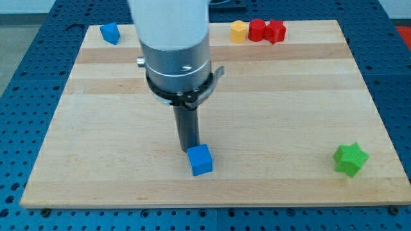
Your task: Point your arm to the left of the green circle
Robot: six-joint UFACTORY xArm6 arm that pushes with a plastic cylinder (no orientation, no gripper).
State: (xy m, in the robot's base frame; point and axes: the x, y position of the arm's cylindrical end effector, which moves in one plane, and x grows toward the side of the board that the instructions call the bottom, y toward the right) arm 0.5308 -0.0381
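One blue cube [200, 160] touches my tip [188, 151] near the tabletop's [276, 115] bottom middle. No green circle shows; a green star [350, 159] sits far right. No gripper exists.

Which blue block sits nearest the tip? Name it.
The blue cube near the board's bottom, touching my tip. The other blue block sits far off, top left.

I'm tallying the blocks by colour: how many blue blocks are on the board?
2. One blue block sits at the board's top-left corner; the other blue cube lies near the bottom centre, touching my tip. The arm could hide more.
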